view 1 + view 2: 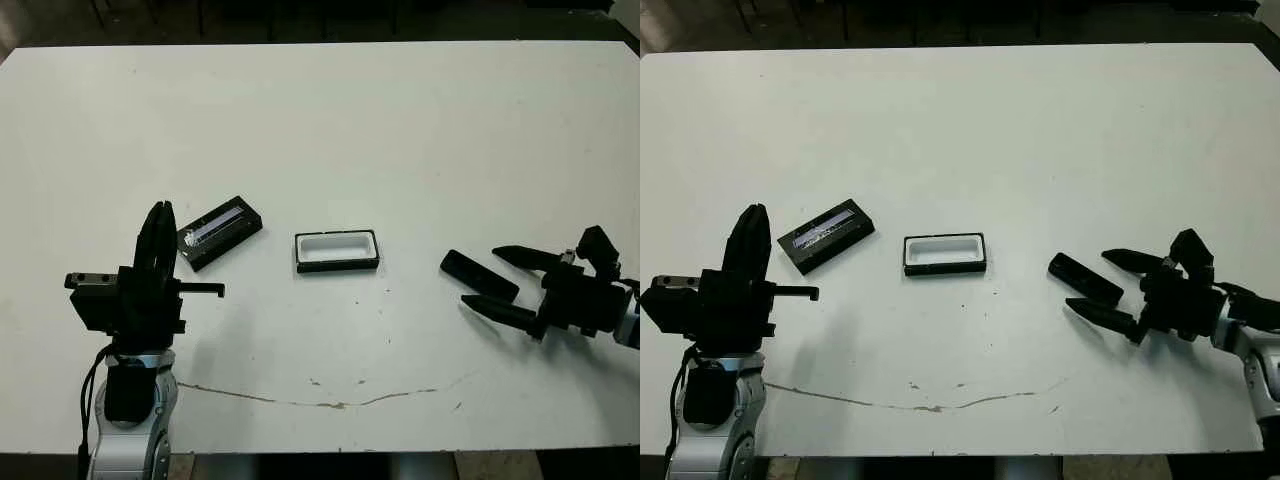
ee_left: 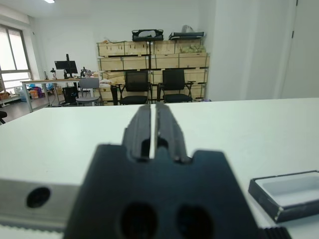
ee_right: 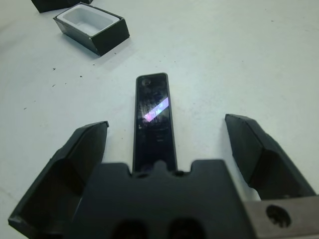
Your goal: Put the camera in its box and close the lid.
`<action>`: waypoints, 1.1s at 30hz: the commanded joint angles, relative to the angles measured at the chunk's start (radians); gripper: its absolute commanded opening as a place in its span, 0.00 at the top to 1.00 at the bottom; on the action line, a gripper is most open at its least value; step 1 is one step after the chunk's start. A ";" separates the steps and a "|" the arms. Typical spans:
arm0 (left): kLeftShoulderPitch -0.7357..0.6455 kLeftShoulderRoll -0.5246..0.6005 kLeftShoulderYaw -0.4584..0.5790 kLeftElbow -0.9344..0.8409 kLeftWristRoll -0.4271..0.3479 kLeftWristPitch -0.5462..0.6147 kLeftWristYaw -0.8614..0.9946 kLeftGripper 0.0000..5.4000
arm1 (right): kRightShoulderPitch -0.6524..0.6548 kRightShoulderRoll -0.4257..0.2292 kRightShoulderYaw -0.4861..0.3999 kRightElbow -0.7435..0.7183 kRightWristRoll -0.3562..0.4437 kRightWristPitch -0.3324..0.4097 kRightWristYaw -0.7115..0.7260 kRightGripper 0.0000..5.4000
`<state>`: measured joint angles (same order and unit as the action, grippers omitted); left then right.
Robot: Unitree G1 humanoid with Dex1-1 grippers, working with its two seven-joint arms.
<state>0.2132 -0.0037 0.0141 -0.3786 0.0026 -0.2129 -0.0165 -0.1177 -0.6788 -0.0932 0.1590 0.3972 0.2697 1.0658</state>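
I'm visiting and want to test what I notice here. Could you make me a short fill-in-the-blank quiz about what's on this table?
1. The camera lies on the table between the fingers of the robot's ____ gripper.
2. The fingers of the left gripper are pressed ____.
3. The inside of the box is coloured ____.
4. The lid with the silvery stripe lies on the table, not on the box, so the box is ____.

Missing words: right; together; white; open
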 commanded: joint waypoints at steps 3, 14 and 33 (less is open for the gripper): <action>0.014 0.008 0.004 0.015 -0.011 0.006 -0.008 1.00 | 0.084 0.010 0.028 -0.086 -0.043 0.063 -0.090 0.00; 0.018 0.011 0.007 0.016 -0.005 -0.003 -0.008 1.00 | 0.155 0.091 0.015 -0.099 -0.050 0.000 -0.220 0.28; 0.014 0.005 0.011 0.012 -0.007 0.000 -0.002 1.00 | 0.081 -0.044 0.079 -0.095 -0.083 0.025 -0.103 0.82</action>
<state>0.2180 -0.0032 0.0187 -0.3746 0.0010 -0.2221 -0.0198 -0.0672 -0.6995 -0.0406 0.0528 0.3386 0.2369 0.9484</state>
